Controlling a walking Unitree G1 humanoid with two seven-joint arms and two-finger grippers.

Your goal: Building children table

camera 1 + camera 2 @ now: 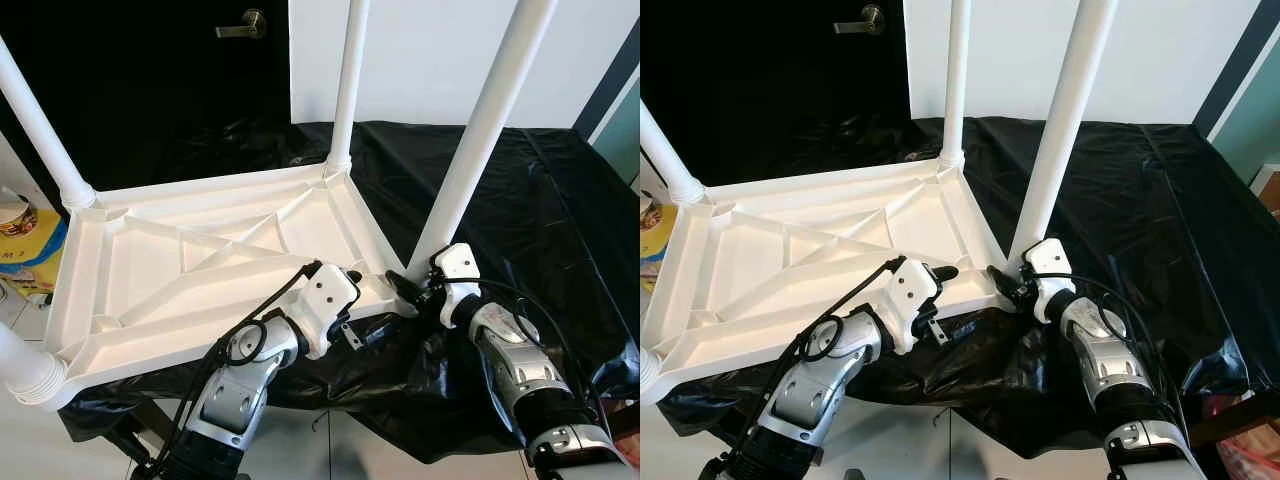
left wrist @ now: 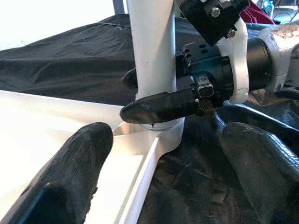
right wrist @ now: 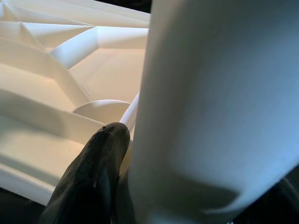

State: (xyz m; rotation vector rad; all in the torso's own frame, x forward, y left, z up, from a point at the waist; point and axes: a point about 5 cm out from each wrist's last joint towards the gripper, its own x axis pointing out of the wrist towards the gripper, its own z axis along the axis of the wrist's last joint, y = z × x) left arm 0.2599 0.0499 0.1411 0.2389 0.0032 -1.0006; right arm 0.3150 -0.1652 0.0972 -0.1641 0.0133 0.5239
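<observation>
Four legs (image 1: 484,130), one tabletop (image 1: 200,265), two end effectors (image 1: 405,287).

No text, label, brand or number can be read. A yellow package (image 1: 30,250) at nine o'clock of the left eye view bears dark print, but it is too small and blurred to make out.

Left arm bent at the elbow, reaching forward and to the right, left gripper (image 2: 163,186) with fingers spread apart, right arm stretched forward, wrist turned inward, right gripper (image 1: 405,285) open around a table leg, its fingers (image 2: 159,106) pointing toward the left gripper, the two grippers near each other
</observation>
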